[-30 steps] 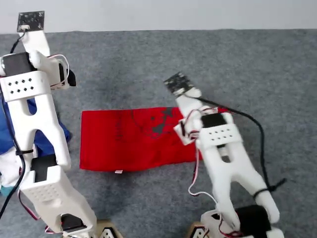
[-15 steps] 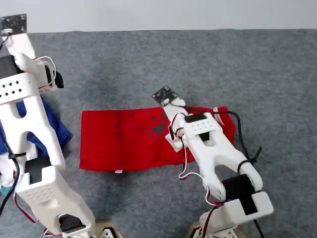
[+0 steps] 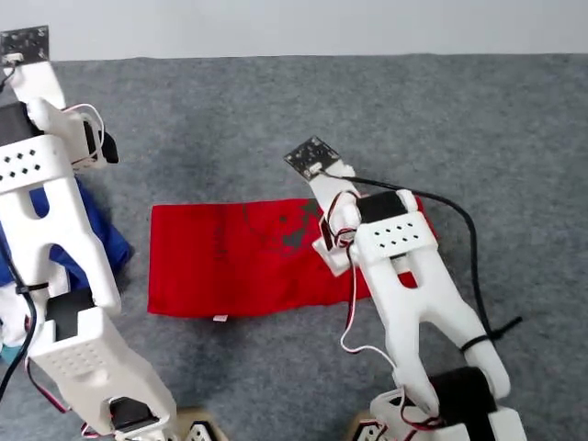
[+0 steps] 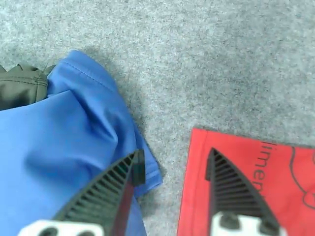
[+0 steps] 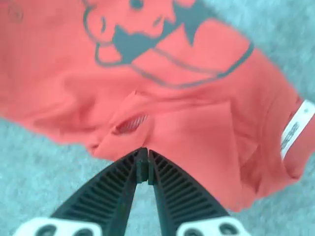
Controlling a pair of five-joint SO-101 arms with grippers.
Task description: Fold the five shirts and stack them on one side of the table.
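Right end effector (image 5: 142, 169): pressed together, tips set at the hem of the red shirt (image 5: 74, 78), next to a small puckered flap. No cloth visible between the tips, so probably poised at the edge rather than gripping (hard to be sure from this angle). A sensible spot for starting the next fold, judging by the shirt's shape: already narrowed to a long band across the desk (image 3: 276, 101), printed figure (image 5: 147, 44) facing up, white label (image 5: 295, 128) poking out at one end. Likely next need: take that end and carry it over toward the opposite short edge.

Left end effector (image 4: 172, 169): spread apart, holding nothing, hovering over the bare grey strip just off the red shirt's other short edge. Parked there, it seems, clear of the fold's path yet within reach of either garment.

Across that strip from the red shirt: blue shirt (image 4: 59, 137), rumpled and unfolded, with a dark olive garment (image 4: 19, 86) tucked against its far side. Apparently the waiting heap, pushed aside so that the middle of the desk serves as folding space.

As for holding things: just the desk itself, bearing the red shirt flat and the heap beside it. No folded stack begun, as far as can be judged.
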